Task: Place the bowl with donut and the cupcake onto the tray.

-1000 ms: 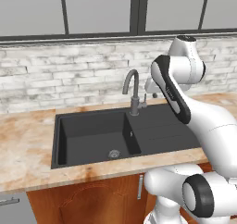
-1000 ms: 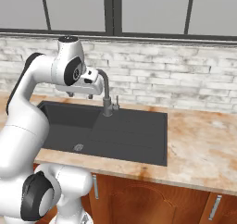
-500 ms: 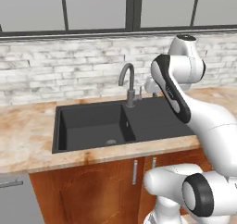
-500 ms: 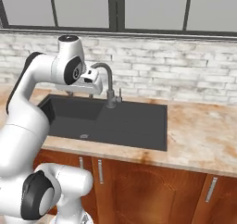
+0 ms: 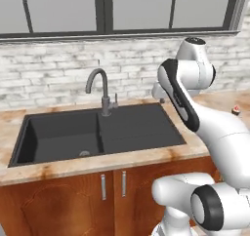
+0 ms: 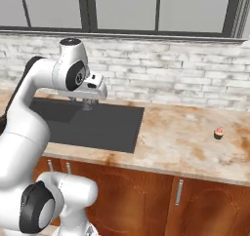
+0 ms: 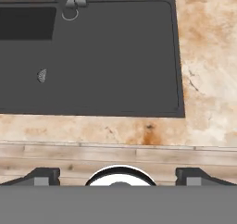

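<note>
Clearly you were between grasps at this moment, with the gripper (image 7: 118, 174) spread wide and carrying nothing; in the hand view its two dark tips stood far apart at the bottom edge, looking down on the black sink (image 7: 92, 56) and the front strip of the table (image 7: 208, 79). You had the arm folded high, with the hand hanging over the right end of the sink near the faucet (image 5: 100, 91).

Of the task's things, I could find one: the cupcake (image 6: 218, 133), pink-topped, stood alone on the bare table well to the right of the sink, and it appeared again as a tiny speck at the far right edge of the left base view (image 5: 236, 110). I could not place the bowl, the donut or the tray from these pictures, so I cannot tell you whether that half of the job was done.

My judgement is that you were in the approach step toward the cupcake. Your next move called for carrying the hand rightward, well away from the sink, then centring the open gripper over that small cake and lowering with care. It is tiny and soft-topped, so you would want the fingers to close on the wrapper, gently, not on the frosting.
</note>
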